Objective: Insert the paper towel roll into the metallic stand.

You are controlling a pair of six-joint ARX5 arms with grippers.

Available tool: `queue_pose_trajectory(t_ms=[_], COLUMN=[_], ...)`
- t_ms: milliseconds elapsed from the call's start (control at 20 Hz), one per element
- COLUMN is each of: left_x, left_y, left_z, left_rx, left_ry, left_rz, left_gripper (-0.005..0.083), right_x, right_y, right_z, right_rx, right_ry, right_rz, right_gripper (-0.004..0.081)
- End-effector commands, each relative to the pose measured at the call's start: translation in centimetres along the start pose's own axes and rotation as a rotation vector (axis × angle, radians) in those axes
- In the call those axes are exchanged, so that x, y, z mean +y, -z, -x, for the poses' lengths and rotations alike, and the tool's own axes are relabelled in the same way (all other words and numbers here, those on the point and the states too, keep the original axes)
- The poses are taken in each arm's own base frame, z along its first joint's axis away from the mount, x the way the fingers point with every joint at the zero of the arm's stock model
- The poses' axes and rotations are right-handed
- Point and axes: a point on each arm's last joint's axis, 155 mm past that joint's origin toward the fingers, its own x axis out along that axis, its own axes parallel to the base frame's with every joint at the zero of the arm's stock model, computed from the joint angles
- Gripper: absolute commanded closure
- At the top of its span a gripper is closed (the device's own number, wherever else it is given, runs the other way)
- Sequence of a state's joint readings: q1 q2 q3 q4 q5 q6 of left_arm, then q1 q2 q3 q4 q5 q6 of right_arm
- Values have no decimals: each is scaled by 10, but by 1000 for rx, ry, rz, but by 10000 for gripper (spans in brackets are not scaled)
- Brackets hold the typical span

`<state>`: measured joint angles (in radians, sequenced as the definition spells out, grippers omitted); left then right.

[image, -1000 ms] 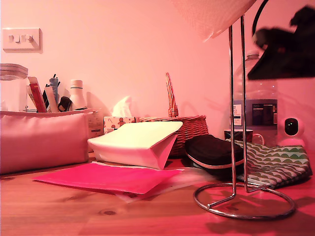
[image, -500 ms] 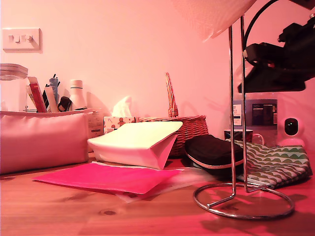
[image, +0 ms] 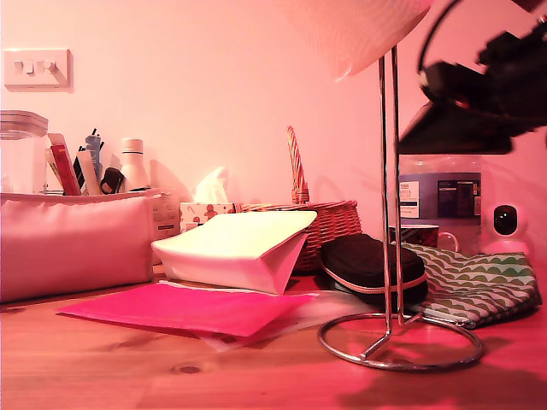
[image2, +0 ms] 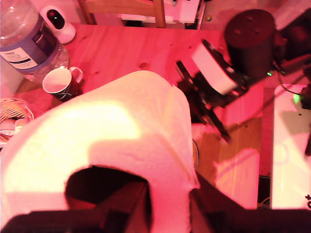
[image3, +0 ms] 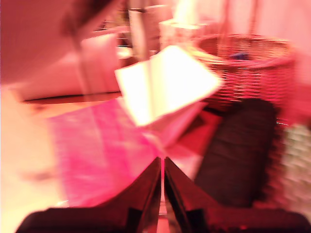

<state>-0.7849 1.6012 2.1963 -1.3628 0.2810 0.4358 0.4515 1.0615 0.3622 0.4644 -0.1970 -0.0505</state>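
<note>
My first gripper [image2: 146,204] holds the paper towel roll [image: 355,30] above the metallic stand [image: 389,213]

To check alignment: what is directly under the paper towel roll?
The metallic stand rods rise to the paper towel roll. The roll covers their tips, so entry into the core cannot be seen.

bottle label [image: 439,196] print too small, nothing legible

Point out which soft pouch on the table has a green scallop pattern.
It is the flat pouch at the exterior view's right, behind the metallic stand. The black case beside it is plain, and the big pink pouch has no pattern.
</note>
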Motion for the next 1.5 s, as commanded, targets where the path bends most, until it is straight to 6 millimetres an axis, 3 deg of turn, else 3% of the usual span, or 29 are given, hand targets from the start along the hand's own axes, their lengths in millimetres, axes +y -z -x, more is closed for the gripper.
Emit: queue_pose_trajectory(t_ms=[0,400,450,550,600,850,1150,1450], left_x=[2,-8,-9,-8,-8,-8,-8,-8], left_y=[0,-4,-4,-4,-4,-4,-4,-4], left_z=[-4,-6,-6,-6,-6,-6,-6,-6], left_rx=[6,-13,-13,-13,-12,-11,-12,-11], left_ry=[-1,56,56,56,54,53,54,53], left_rz=[20,20,19,19,18,18,18,18], left_gripper=[798,798,798,798,798,798,798,798], right_x=[3,13,14,15,17,32,31,29], right_y=[1,-1,2,14,19,19,10,30], right_z=[0,0,0,1,1,3,1,1], right_rx=[-2,-13,0,50,71,70,28,105], right_ry=[-9,-67,-68,-73,-80,-167,-165,-150], right_rz=[1,-9,-28,-40,-44,-43,5,0], right_gripper=[783,782,767,634,608,611,651,622])
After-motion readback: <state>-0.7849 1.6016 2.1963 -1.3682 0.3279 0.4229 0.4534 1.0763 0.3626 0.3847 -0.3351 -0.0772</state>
